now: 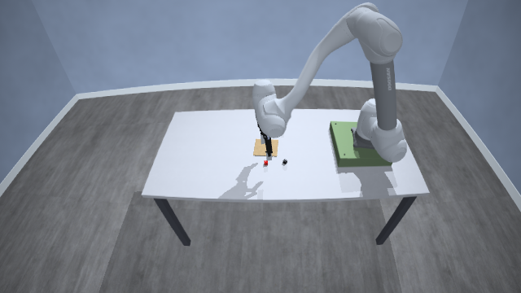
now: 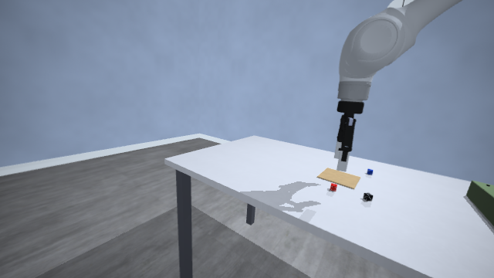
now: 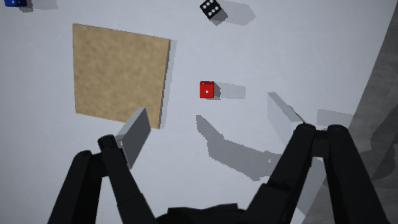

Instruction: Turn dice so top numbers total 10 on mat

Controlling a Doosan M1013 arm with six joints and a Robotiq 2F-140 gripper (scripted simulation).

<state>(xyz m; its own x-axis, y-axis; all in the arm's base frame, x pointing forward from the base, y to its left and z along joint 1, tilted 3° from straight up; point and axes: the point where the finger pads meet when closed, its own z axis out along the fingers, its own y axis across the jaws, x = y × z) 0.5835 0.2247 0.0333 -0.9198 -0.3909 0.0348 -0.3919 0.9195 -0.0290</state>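
The red die (image 1: 265,163) (image 2: 333,188) (image 3: 207,90) lies on the table beside the mat (image 1: 258,151) (image 2: 338,178) (image 3: 120,75); one pip shows on its face towards the wrist camera. The black die (image 1: 285,162) (image 2: 368,197) (image 3: 210,8) lies off the mat, with several pips showing on one face. The blue die (image 2: 370,171) (image 3: 16,2) lies off the mat's other side; the wrist view's top edge cuts it, and the top view does not show it. My gripper (image 1: 265,149) (image 2: 340,162) (image 3: 206,112) is wide open and empty, pointing down above the table around the mat.
The white table (image 1: 203,163) (image 2: 247,162) carries the green base block (image 1: 343,140) (image 2: 482,201) of the arm on the right in the top view. The table's edge shows at the right of the wrist view. The arm's shadow falls near the red die.
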